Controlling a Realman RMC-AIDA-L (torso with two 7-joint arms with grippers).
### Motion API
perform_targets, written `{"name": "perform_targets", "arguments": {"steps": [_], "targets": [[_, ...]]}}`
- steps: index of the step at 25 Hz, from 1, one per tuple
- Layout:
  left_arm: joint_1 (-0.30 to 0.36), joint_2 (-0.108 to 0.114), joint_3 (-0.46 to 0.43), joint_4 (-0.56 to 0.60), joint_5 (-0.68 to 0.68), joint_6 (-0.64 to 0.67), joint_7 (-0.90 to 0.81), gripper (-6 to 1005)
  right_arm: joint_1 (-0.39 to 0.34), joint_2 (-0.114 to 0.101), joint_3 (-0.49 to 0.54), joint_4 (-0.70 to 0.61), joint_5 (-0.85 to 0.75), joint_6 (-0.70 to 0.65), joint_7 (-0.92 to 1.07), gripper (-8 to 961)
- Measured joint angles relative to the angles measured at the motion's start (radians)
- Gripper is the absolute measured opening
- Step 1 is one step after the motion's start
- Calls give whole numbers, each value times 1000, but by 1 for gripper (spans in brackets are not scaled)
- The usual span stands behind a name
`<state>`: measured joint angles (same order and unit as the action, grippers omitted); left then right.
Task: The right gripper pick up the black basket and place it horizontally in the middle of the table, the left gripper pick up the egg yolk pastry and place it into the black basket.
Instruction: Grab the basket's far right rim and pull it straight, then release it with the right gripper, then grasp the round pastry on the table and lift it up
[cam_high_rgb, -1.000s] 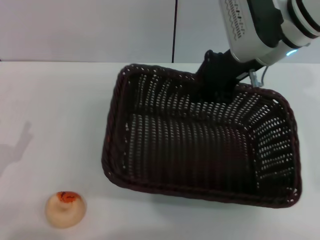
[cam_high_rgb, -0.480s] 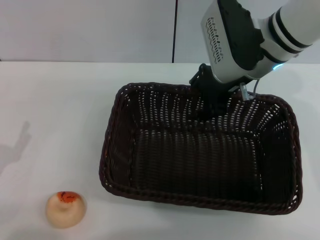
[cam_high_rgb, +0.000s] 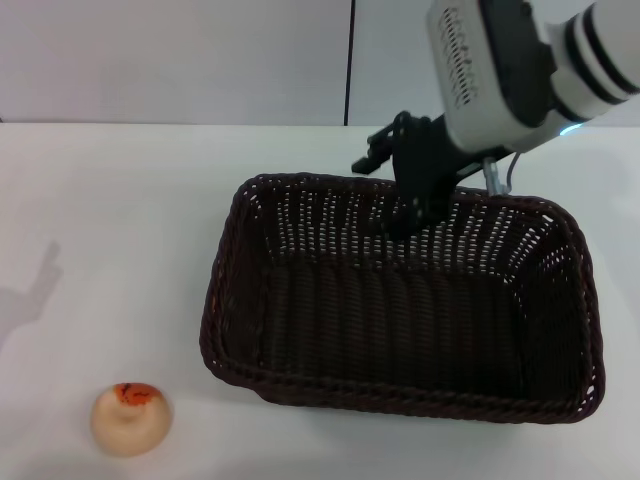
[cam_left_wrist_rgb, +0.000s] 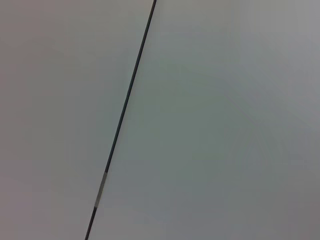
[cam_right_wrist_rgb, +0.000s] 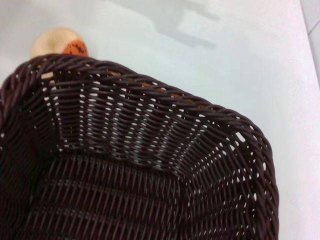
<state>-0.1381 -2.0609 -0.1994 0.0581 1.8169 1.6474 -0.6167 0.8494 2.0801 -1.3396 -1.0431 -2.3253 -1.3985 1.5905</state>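
Note:
The black basket (cam_high_rgb: 225, 300) rests flat on the white table, long side across, a little right of centre. My right gripper (cam_high_rgb: 395, 190), on the white-cased arm, hangs over the basket's far rim with its jaws spread, one finger inside the far wall and one outside. The egg yolk pastry (cam_high_rgb: 130, 418) sits on the table at the near left, apart from the basket. The right wrist view shows the basket's inside (cam_right_wrist_rgb: 150, 150) and the pastry (cam_right_wrist_rgb: 57, 42) beyond its rim. My left gripper is out of view; its wrist view shows only a wall.
The white table (cam_high_rgb: 120, 220) stretches to the left of the basket and ends at a pale wall with a dark vertical seam (cam_high_rgb: 350, 60). A faint arm shadow (cam_high_rgb: 35, 285) lies at the far left.
The basket has turned from skewed to level and settled flat on the table. My right gripper has opened over the far rim.

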Motion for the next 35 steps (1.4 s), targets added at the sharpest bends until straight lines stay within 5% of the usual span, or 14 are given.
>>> {"name": "perform_targets", "arguments": {"steps": [4,9,11,17,24,35], "targets": [[0,0,3,3,1,1,0,800,-95,-3,22,-144,59,-3,48,691],[13,2,66,59,2,36,-5,799,-313,-5,108,-342,301,1,78,690],[38,2,230,161,3,101,-18,799,-400,-3,146,-369,435,6,77,690],[80,3,392,257,3,143,-96,799,-669,3,174,-286,870,20,-96,691],[106,4,460,335,99,142,-141,798,-749,1,197,-25,1197,3,-271,691],[111,2,461,345,304,103,-107,791,-745,-1,257,148,1268,-69,-322,691]]}}
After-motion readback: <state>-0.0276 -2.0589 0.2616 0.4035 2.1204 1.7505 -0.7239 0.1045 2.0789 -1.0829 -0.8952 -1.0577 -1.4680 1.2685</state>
